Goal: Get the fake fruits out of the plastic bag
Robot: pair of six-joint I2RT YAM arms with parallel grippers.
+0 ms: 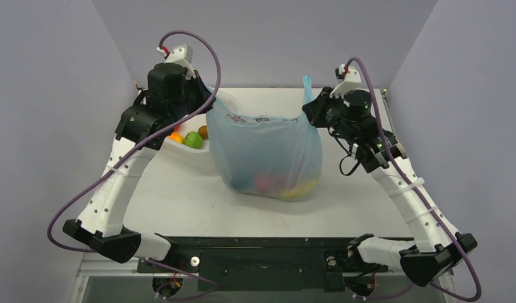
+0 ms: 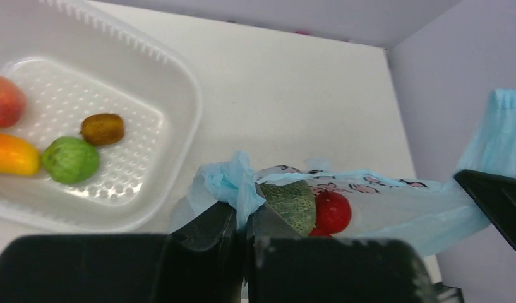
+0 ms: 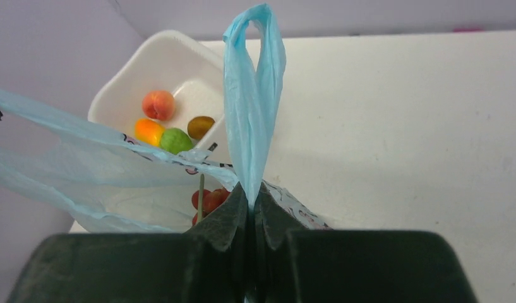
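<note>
The left jaws and right jaws are both shut tight. Each pinches one top end of the plastic bag (image 1: 264, 151), which stretches sideways between them. The fake fruits (image 1: 280, 184) lie low inside the bag, below and between them, near the worktop (image 1: 179, 202).

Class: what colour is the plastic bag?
The thin plastic bag is translucent light blue; top external view.

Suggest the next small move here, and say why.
Left pincer and right pincer are each shut on the bag at a top corner. It stretches between them, with the fruits at the bottom. I'd probably draw the pincers apart a little to stretch the mouth open before tipping anything out.
</note>
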